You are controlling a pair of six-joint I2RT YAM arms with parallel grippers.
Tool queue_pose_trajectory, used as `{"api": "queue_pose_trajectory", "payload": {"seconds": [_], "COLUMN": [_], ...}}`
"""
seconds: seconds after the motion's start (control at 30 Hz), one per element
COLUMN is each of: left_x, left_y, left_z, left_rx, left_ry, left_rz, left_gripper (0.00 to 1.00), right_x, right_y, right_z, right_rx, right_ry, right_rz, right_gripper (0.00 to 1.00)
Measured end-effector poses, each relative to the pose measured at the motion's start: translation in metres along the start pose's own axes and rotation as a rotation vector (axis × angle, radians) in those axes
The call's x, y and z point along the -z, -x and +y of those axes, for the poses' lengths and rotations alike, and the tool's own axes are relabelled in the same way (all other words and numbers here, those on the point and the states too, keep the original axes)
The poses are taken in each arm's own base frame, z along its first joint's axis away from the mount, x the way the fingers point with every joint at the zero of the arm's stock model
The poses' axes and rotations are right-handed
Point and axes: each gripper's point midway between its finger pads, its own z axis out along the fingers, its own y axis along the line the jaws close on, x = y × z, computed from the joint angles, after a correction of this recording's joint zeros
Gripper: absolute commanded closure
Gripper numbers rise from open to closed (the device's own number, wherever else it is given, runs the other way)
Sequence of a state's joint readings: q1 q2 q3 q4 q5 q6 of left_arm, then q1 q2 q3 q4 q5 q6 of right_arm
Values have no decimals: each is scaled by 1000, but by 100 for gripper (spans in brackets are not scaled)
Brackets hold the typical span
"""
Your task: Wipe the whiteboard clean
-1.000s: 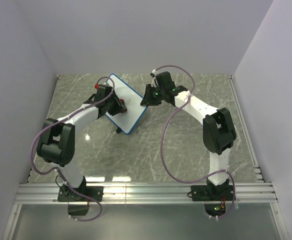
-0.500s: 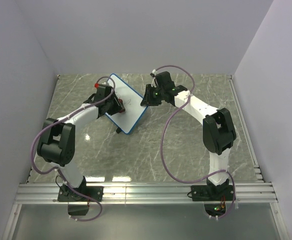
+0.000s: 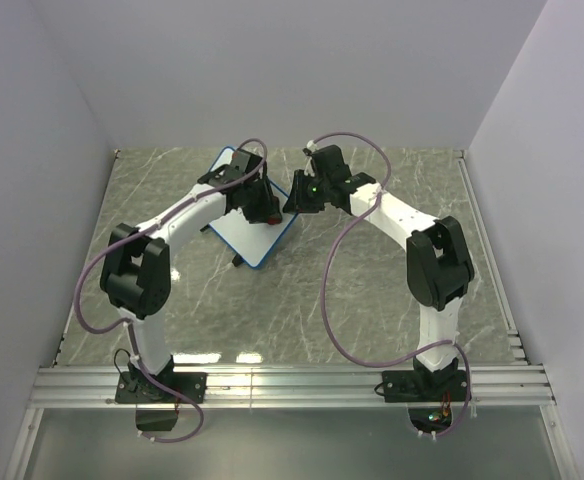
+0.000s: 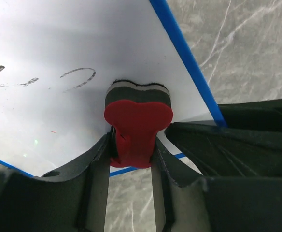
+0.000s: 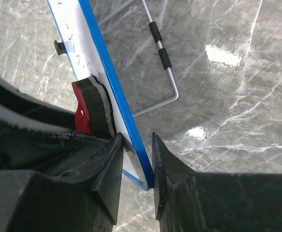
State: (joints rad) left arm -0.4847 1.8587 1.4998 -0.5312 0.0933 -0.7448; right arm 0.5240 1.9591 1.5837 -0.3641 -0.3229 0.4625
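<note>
Left gripper (image 3: pixel 261 207), clamped on eraser (image 4: pixel 138 121), swept from board's left side rightward across whiteboard (image 3: pixel 244 236). Right gripper (image 5: pixel 137 147) pinches blue edge. Faint scribble (image 4: pixel 78 77) remains upper left of left wrist view: more passes likely.

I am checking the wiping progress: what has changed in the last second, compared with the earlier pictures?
The left hand, shut on the eraser, swept rightward across the whiteboard, toward the right hand. The right hand stays clamped on the board's right edge, the whiteboard has not shifted, and faint marks remain on it.
</note>
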Motion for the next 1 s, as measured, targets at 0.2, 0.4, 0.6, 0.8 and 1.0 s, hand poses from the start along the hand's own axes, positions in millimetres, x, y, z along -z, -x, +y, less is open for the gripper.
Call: {"api": "queue_pose_trajectory", "payload": {"seconds": [0.2,0.4,0.6,0.8,1.0], "left_x": [1,-2,-9,-11,-6], "left_y": [7,20,36,43,62], "left_z": [11,61,156,176,102], "left_rx": [85,199,331,297,136], "left_ry": [-44,-20,135,220,152], "left_rz": [82,99,76,77,20], "left_gripper": [100,100,100,100,100], "right_x": [0,1,5,10,11], "right_y": [0,-1,-3,-8,-13], "right_z": [2,5,11,16,15], "right_rx": [6,5,7,6,-1], "right_ry": [11,15,24,26,22], "right_rz": [-17,-21,-16,3,22], "right_gripper": [100,100,100,100,100]}}
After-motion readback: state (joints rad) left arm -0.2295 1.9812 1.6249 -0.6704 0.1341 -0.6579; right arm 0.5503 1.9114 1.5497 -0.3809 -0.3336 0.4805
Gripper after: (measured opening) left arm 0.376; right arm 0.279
